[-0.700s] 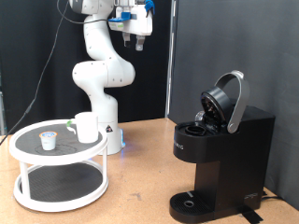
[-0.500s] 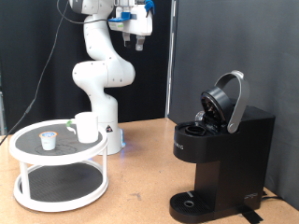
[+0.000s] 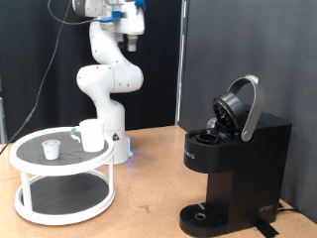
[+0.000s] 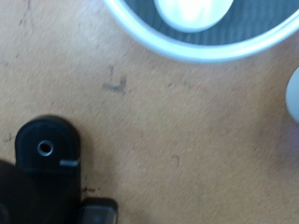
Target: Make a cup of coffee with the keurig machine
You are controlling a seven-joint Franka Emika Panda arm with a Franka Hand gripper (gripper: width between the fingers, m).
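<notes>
Two things stand on the round white two-tier stand at the exterior view's left of the keurig machine: the cup and, just beside it, a small white pod, all on the brown desk. That black machine has its lid raised. Farthest and high above the stand hangs the gripper; its jaws are spread.

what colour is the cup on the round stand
Plain white cup, best seen in the exterior view.
</notes>
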